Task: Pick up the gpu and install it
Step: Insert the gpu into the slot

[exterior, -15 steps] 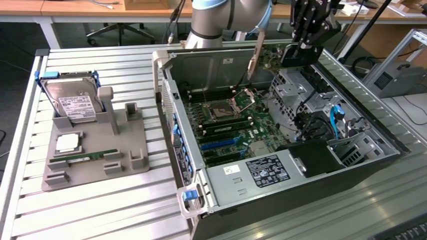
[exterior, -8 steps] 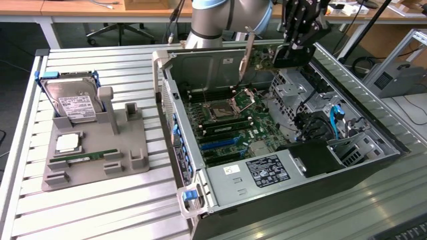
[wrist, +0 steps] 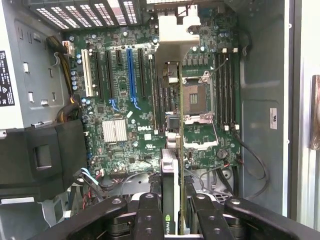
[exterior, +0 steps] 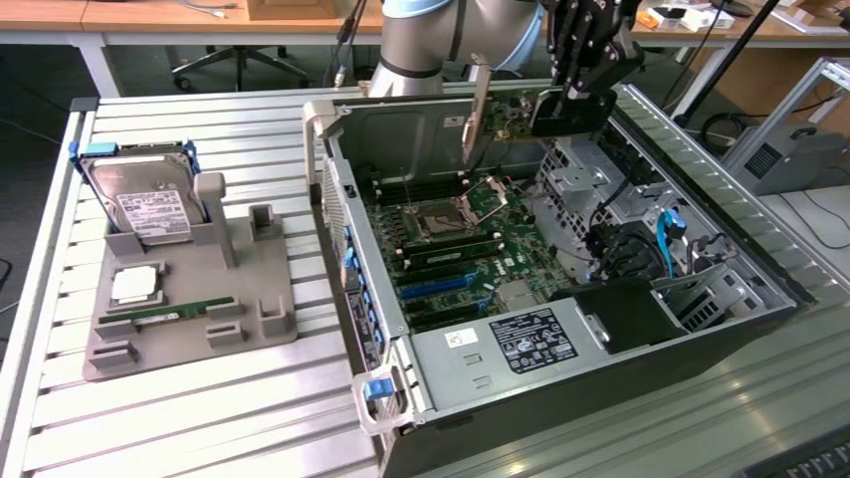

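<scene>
While the pincer [wrist: 175, 215], half-closed, is clamping the gpu [wrist: 170, 172] over the motherboard [wrist: 117, 107], I'm reckoning: holding card edge parallel to the slots [wrist: 131, 75] matters.

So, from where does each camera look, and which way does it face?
Exterior view: off the arm, high up, looking down at the open computer case and grey tray; the arm and end effector show.
Wrist view: on the wrist, looking along the held gpu onto the motherboard; the fingers show.
Both share: gpu, motherboard, end effector.
</scene>
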Controlling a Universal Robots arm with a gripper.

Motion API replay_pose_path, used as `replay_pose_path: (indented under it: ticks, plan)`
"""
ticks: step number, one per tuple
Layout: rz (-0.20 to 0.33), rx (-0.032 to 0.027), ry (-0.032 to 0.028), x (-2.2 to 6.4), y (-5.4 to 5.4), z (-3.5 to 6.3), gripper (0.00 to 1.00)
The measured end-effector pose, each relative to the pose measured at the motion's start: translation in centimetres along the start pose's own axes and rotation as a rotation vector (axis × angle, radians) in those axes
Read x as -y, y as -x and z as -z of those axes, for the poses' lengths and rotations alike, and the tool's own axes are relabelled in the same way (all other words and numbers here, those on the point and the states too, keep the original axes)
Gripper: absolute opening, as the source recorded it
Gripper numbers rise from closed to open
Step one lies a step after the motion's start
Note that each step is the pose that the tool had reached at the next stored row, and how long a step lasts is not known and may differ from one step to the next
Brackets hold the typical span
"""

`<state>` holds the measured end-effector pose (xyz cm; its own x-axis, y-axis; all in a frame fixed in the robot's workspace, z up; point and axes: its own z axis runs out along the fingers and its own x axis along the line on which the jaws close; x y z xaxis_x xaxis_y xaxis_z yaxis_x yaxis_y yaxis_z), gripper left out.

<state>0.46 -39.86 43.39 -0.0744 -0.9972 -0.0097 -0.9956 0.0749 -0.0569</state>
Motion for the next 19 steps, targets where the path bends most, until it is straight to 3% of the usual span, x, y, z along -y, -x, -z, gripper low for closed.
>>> replay_pose_path:
  ticks: [13,19]
  plan:
    - [0.0,0.0001,0.0,-0.01,0.0,0.0,0.27]
    - [0.0,0.0002,-0.0031,-0.88,-0.06,0.05,0.27]
